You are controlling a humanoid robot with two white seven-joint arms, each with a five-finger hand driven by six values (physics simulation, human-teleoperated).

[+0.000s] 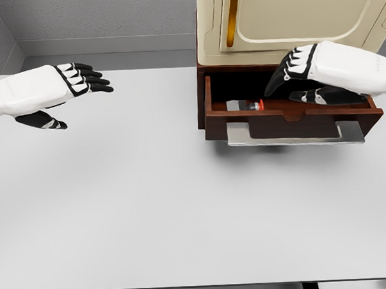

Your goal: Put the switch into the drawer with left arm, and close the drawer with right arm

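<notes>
The dark wooden drawer (288, 122) stands pulled out from the cream cabinet (290, 18) at the back right. Inside it lies the switch (244, 105), a small grey and black piece with a red tip, near the left front. My right hand (286, 76) hovers over the drawer's opening, fingers relaxed and pointing left, holding nothing. My left hand (81, 82) floats above the table at the far left, well away from the drawer, fingers stretched out and empty.
A silver handle plate (295, 133) hangs along the drawer's front. The white table (151, 204) spreads in front of the cabinet. A grey wall runs behind.
</notes>
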